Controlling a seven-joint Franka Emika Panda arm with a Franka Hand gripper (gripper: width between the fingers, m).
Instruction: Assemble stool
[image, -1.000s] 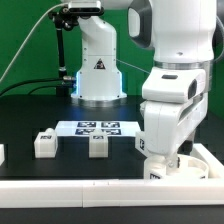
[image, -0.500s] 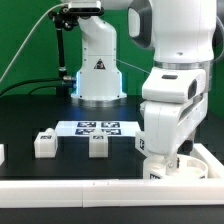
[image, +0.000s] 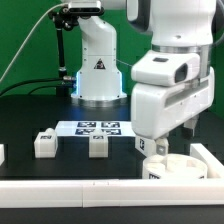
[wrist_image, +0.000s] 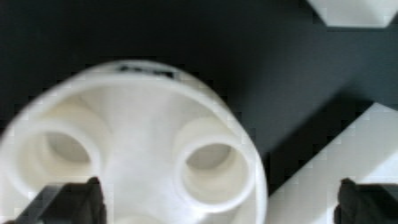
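The white round seat (image: 176, 166) lies flat in the corner of the white border bars at the exterior view's right. It fills the wrist view (wrist_image: 143, 140) with its holes facing up. My gripper (image: 170, 146) hangs just above it, open, with the dark fingertips (wrist_image: 71, 202) wide apart on either side of the seat and holding nothing. Two tagged white legs (image: 43, 143) (image: 98, 146) stand on the black table to the exterior view's left. A third tagged piece (image: 144, 147) shows beside the gripper.
The marker board (image: 98, 127) lies behind the legs. White border bars run along the front (image: 90, 186) and the right (image: 212, 156); one shows in the wrist view (wrist_image: 356, 140). My own arm's base (image: 98, 75) stands at the back.
The arm has lifted a little. The legs have not moved.
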